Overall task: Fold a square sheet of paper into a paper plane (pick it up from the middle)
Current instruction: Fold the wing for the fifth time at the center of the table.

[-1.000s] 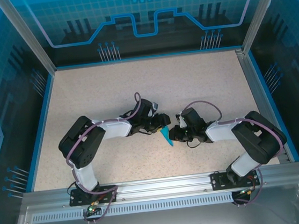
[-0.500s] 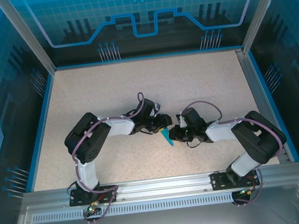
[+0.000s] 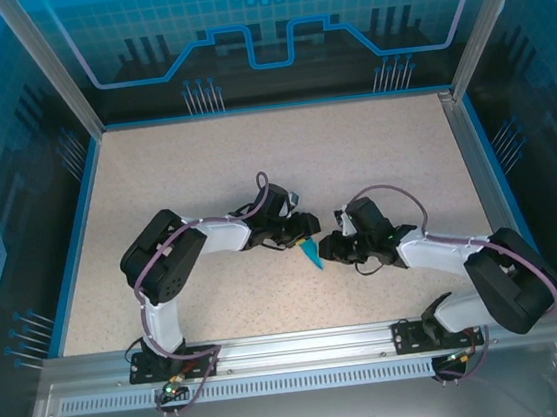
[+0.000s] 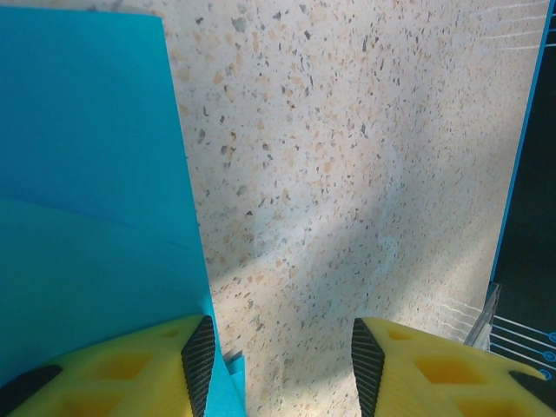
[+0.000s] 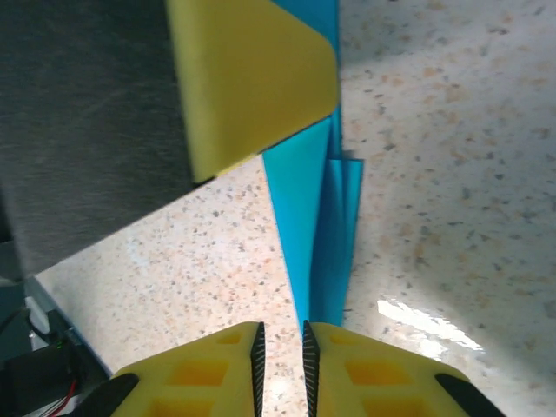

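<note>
We see the narrow cyan-blue folded paper plane [image 3: 311, 255] mid speckled beige table [image 3: 203, 167], between both grippers, long axis near-far, tip toward near. Left gripper [image 4: 278, 356]: jaws apart, overlapping the paper's edge. Right gripper [image 5: 280, 352]: jaws almost together at the narrow end; we can't tell if it's pinching.

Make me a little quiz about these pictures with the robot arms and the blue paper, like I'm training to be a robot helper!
1. True or false: the blue paper is folded into a narrow, pointed shape.
2. Pick one: the left claw is A) open, B) squeezed shut, C) holding a pencil.
3. What colour are its fingers?

Key: 1 true; 2 A; 3 yellow.
</note>
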Robot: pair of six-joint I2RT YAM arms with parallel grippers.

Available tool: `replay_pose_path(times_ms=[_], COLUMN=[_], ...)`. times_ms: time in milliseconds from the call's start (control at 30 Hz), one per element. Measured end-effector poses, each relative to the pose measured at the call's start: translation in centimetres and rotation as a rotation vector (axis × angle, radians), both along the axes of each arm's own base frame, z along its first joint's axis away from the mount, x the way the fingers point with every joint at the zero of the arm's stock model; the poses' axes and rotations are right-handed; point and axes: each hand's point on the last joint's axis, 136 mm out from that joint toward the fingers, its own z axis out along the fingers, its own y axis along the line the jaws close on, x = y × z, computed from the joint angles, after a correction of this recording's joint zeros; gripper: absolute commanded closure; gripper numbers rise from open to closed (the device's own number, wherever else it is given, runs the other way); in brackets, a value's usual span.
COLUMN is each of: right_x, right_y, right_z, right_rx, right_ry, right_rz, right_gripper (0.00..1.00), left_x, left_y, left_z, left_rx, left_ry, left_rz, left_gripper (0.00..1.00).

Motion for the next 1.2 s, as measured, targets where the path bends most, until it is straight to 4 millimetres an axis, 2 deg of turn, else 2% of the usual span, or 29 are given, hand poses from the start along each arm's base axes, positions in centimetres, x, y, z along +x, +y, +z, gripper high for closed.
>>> replay_pose_path(times_ms=[200, 433, 600, 800, 1200], right_x=[-0.1, 0.0, -0.3, -1.1, -1.8], right_y=[1.4, 2.6, 2.5, 2.2, 1.6], right_z=[-1.0, -1.6, -1.8, -3.5, -3.7], right_rx=[0.076, 0.15, 0.158, 0.149, 0.129], right_ry=[0.075, 0.123, 0.138, 0.188, 0.172], right_rz=[0.02, 0.033, 0.035, 0.04, 0.072], right_gripper=[0.91, 0.91, 0.9, 0.9, 0.91], left_x=[0.0, -0.1, -0.1, -0.1, -0.2], left_y=[0.0, 0.0, -0.1, -0.1, -0.1], left_z=[0.0, 0.0, 0.0, 0.0, 0.0], left_rx=[0.0, -0.001, -0.001, -0.002, -0.003], left_ry=[0.0, -0.002, -0.008, -0.007, -0.003], left_rz=[-0.001, -0.006, -0.015, -0.017, -0.02], left_gripper=[0.5, 0.5, 0.5, 0.5, 0.5])
